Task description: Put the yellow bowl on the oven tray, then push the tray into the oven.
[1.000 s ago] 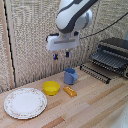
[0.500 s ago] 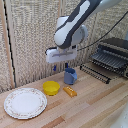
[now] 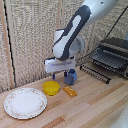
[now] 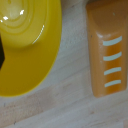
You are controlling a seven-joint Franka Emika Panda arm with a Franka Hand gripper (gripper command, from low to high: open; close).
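The yellow dish [image 3: 51,88] is a small round bowl on the wooden table, between the white plate and an orange block. My grabber [image 3: 58,76] hangs just above and slightly behind it, fingers apart with nothing between them. In the wrist view the yellow dish [image 4: 25,45] fills one side at close range, with a dark fingertip [image 4: 1,55] at the frame's edge. The baking sheet [image 3: 96,72], a dark tray with wire bars, sticks out of the front of the oven [image 3: 114,54] at the exterior view's right.
A large white patterned plate [image 3: 25,102] lies at the exterior view's left. The orange block [image 3: 70,91] [image 4: 107,50] lies right beside the dish. A blue cup [image 3: 70,76] stands behind the block, close to my wrist. A woven screen backs the table.
The arm has come down and toward the exterior view's left, so the grabber is now low over the yellow dish. Nothing on the table has moved.
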